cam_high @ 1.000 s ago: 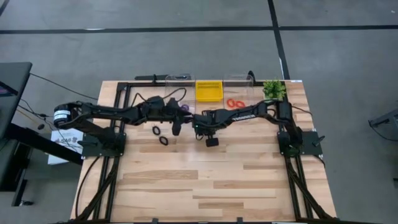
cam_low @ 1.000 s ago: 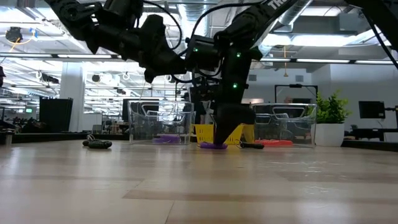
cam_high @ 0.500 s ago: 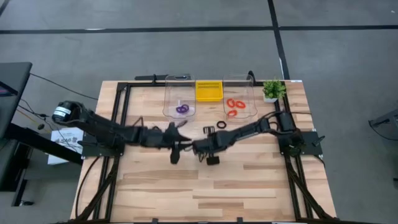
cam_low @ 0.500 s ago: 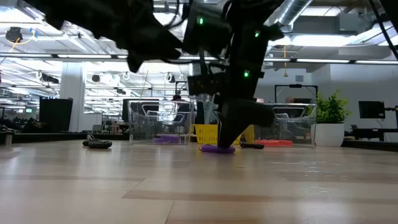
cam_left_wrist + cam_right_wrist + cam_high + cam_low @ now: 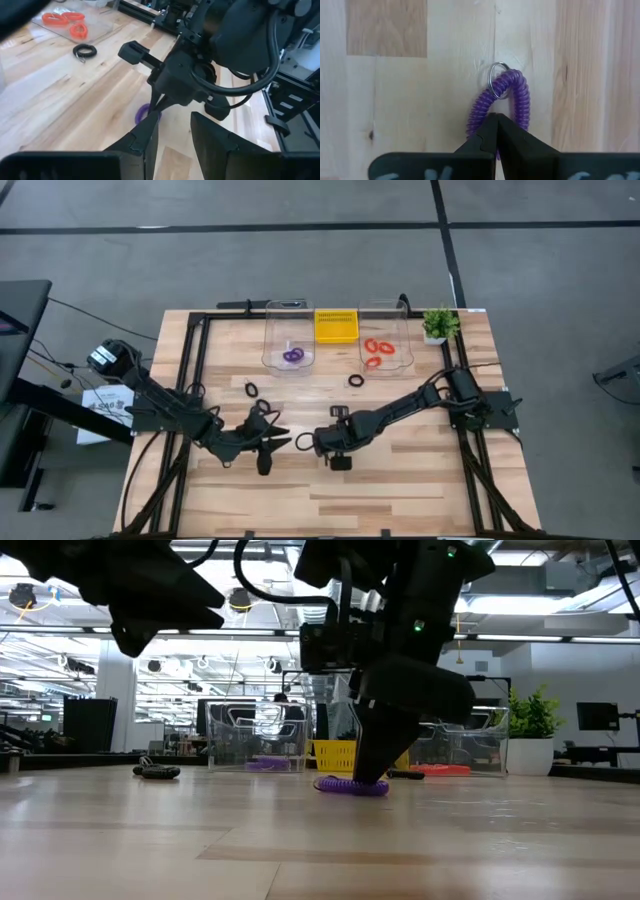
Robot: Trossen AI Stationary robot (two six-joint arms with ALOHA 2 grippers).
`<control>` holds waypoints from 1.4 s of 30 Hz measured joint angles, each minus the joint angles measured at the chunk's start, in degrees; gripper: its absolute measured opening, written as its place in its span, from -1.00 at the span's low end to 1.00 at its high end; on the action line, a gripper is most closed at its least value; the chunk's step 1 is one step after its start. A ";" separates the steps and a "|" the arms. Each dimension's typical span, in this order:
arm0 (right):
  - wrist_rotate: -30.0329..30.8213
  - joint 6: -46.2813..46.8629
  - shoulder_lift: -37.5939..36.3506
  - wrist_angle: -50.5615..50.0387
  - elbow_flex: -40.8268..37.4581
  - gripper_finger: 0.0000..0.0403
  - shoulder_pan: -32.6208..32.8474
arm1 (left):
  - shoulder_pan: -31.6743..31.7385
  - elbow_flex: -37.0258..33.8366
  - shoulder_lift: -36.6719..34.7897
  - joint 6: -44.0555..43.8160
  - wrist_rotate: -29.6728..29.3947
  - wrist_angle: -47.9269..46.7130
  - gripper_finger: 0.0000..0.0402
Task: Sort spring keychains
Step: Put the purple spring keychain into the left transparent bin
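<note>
Both arms drawn back from bins, right end effector [image 5: 494, 120] closed inside the loop of purple keychain [image 5: 512, 95]

I count two clear bins [image 5: 286, 330], one yellow basket [image 5: 336, 326], one plant [image 5: 437, 323], three orange-red keychains [image 5: 377, 351], three black keychains [image 5: 256, 390] and at least two purple keychains [image 5: 292, 355].

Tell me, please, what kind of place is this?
Probably a robotics lab in a large industrial hall: a wooden workbench carries two mounted arms, the floor is bare concrete, and exposed ceiling ducts and screens show behind.
</note>
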 joint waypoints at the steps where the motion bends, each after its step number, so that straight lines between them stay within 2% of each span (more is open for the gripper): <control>1: 0.05 0.76 0.00 0.02 0.00 -1.00 0.09 | -0.31 0.00 0.00 -0.32 -0.17 0.00 -0.44; 7: -0.57 3.79 0.15 -3.45 1.91 -1.00 0.31 | -0.27 -0.04 -0.07 -0.58 -0.32 0.00 -0.44; 15: 1.80 2.42 -1.91 -4.48 4.90 -1.00 0.89 | -0.09 -0.88 -0.09 -0.78 -0.17 0.00 -0.44; 20: 2.10 2.18 -2.97 -3.30 4.90 -1.00 1.58 | -0.07 -2.44 -0.14 -3.89 0.58 0.11 -0.44; 34: 2.11 5.30 -2.97 2.25 -0.29 -1.00 3.10 | -0.07 -3.61 -0.15 -6.45 0.60 0.22 -0.44; 42: 2.80 5.74 -3.04 2.97 -0.44 -1.00 3.97 | -0.07 -3.61 -0.15 -6.47 0.60 0.20 -0.44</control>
